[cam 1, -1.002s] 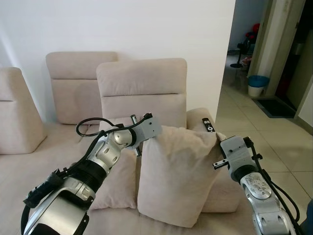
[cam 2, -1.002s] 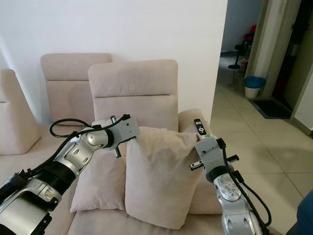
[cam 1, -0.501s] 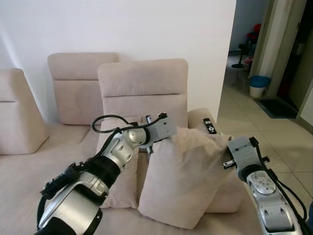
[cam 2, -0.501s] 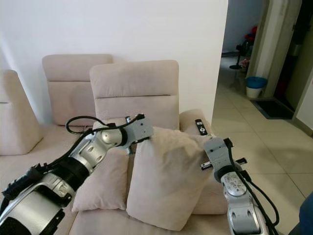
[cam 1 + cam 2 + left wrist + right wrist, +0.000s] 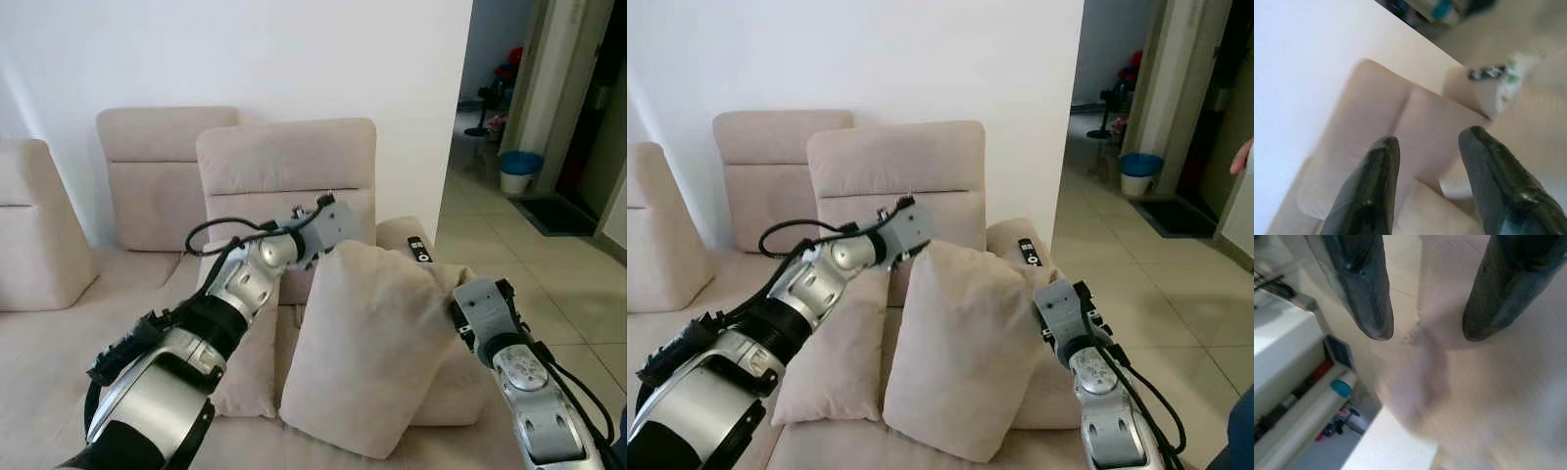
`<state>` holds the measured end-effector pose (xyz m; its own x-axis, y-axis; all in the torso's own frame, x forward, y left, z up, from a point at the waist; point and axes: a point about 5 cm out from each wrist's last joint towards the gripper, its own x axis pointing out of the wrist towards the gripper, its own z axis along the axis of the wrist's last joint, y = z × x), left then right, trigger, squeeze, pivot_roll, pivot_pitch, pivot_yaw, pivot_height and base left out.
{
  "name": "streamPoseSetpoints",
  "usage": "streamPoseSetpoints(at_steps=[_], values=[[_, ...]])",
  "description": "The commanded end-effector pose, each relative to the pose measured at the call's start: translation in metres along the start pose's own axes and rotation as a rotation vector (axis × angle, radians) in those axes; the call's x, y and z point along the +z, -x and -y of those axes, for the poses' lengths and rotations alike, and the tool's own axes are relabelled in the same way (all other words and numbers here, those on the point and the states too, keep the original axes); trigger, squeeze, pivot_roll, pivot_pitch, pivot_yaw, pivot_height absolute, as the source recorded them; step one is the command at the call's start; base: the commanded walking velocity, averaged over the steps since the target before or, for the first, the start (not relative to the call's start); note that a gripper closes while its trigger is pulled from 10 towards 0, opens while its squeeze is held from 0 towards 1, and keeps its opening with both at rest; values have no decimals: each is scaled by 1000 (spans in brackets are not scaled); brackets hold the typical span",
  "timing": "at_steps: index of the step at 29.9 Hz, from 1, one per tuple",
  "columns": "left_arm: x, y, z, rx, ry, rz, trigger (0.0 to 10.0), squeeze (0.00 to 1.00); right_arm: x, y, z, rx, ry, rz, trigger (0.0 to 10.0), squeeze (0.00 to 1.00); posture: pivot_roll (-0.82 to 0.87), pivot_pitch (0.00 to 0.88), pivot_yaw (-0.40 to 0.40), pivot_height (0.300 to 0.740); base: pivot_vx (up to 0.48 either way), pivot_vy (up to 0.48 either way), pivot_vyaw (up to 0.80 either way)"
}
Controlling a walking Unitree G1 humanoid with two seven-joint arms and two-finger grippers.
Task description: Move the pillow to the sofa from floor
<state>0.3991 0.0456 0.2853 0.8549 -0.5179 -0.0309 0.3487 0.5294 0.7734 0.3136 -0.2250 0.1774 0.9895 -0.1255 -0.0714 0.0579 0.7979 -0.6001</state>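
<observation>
The pillow [image 5: 367,343] stands on its edge on the seat of the sofa [image 5: 284,171]. It is off the floor now. It leans a little toward the armrest [image 5: 397,235], and a second pillow [image 5: 245,352] rests just beside it on the robot's left.

The left gripper [image 5: 1427,181] is up by the top corner of the pillow, close to the sofa back. In the left wrist view its two black fingers [image 5: 1371,186] are spread apart, with nothing between them; past them are the sofa back and the armrest. A black remote [image 5: 418,251] lies on the armrest.

The right gripper [image 5: 1425,308] is at the other side of the pillow. In the right wrist view its fingers [image 5: 1364,289] are spread too, and soft beige cloth lies just in front of them. They are not pinching it.

So the big part of the job looks done: the pillow is on the sofa and both grippers have let go. What seems left is to pull both arms away without tipping the pillow over, since it stands tall and could flop forward off the seat.
</observation>
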Motion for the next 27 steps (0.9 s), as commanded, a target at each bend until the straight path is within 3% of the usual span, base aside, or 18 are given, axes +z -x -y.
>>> streamPoseSetpoints(at_steps=[1, 6, 11, 12, 13, 14, 15, 16, 17, 18, 19, 20, 21, 23, 27], values=[[0, 1, -6, 33, 30, 7, 10000, 0, 1, -2, 2, -19, 9, -3, 10000, 0, -177, 0, 119, 740, 0, 0, 0], [-3, 0, -1, 6, 36, -6, 10000, 0, 3, -4, 11, -88, 39, 9, 10000, 0, -176, 0, 119, 740, 0, 0, 0], [-11, -1, 15, -66, 89, -31, 10000, 0, 14, -4, 13, -137, 53, 72, 10000, 0, -181, 0, 119, 740, 0, 0, 0], [-15, -1, 25, -95, 154, -39, 10000, 0, 24, 0, 9, -136, 38, 130, 10000, 0, -182, 0, 119, 740, 0, 0, 0], [-15, -1, 25, -95, 154, -39, 10000, 0, 24, 0, 9, -136, 38, 130, 10000, 0, -182, 0, 119, 740, 0, 0, 0], [-18, -2, 34, -104, 250, -40, 10000, 0, 32, 4, 1, -114, 3, 183, 10000, 0, -182, 0, 118, 740, 0, 0, 0], [-18, -2, 34, -104, 250, -40, 10000, 0, 32, 4, 1, -114, 3, 183, 10000, 0, -182, 0, 118, 740, 0, 0, 0], [-20, -2, 39, -98, 334, -35, 10000, 0, 37, 8, -7, -84, -40, 222, 10000, 0, -182, 0, 118, 740, 0, 0, 0], [-20, -2, 39, -98, 334, -35, 10000, 0, 37, 8, -7, -84, -40, 222, 10000, 0, -182, 0, 118, 740, 0, 0, 0], [-23, -2, 43, -85, 432, -20, 10000, 0, 41, 13, -16, -53, -71, 257, 10000, 0, -184, 0, 117, 740, 0, 0, 0], [-30, 0, 50, -35, 668, 22, 10000, 0, 46, 26, -37, -3, -144, 314, 10000, 0, -185, 0, 116, 740, 0, 0, 0], [-30, 0, 50, -35, 668, 22, 10000, 0, 46, 26, -37, -3, -144, 314, 10000, 0, -185, 0, 116, 740, 0, 0, 0], [-34, 1, 53, -18, 741, 30, 10000, 0, 47, 30, -44, 9, -169, 329, 10000, 0, -187, 0, 116, 740, 0, 0, 0], [-38, 3, 56, -8, 786, 33, 10000, 0, 48, 35, -50, 23, -190, 341, 10000, 0, -189, 0, 117, 740, 0, 0, 0], [-49, 9, 65, -5, 837, 31, 10000, 0, 48, 43, -61, 42, -236, 367, 10000, 0, -191, 0, 117, 740, 0, 0, 0]])
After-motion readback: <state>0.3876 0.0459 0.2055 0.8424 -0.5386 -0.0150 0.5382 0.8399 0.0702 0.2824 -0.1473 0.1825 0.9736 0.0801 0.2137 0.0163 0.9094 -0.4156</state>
